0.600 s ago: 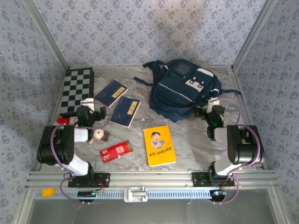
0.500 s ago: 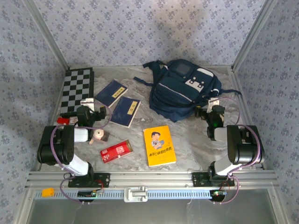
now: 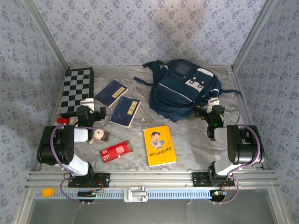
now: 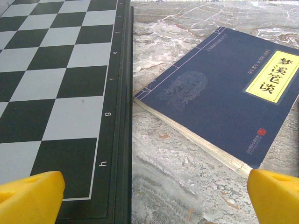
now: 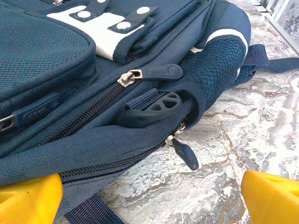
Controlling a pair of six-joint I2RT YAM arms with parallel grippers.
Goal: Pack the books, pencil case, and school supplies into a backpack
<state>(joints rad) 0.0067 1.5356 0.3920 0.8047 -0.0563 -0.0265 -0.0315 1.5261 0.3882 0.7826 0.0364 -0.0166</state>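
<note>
Nothing has visibly shifted over the last half second: both arms sit folded low at the near edge of the marbled table [image 3: 196, 140] and every item lies where it lay, so the packing looks not yet begun. The left gripper [image 4: 152, 199] has its jaws spread wide with nothing between them, its yellow fingertips [image 4: 29, 196] framing the strip of table between the chequered board [image 4: 56, 79] and a navy book [image 4: 224, 98] with a yellow label strip, which lies flat just beside the board's edge. The right gripper [image 5: 152, 196] is likewise wide apart and empty, facing the near side of the navy backpack [image 3: 183, 88], which lies toward the far right of the table. From the right wrist the bag's zips look run shut, with an upper zip pull [image 5: 156, 72] lying on the fabric and a lower zip pull [image 5: 185, 155] dangling at the bag's bottom edge. The second navy book [image 3: 125, 111] lies just beside the first, the yellow book [image 3: 159, 145] with its cartoon child rests near the middle front, and the red pencil case [image 3: 116, 150] lies to its left, all apart from the bag. With nothing packed, the first need is probably to open a compartment, likely by the right arm taking a pull.
</note>
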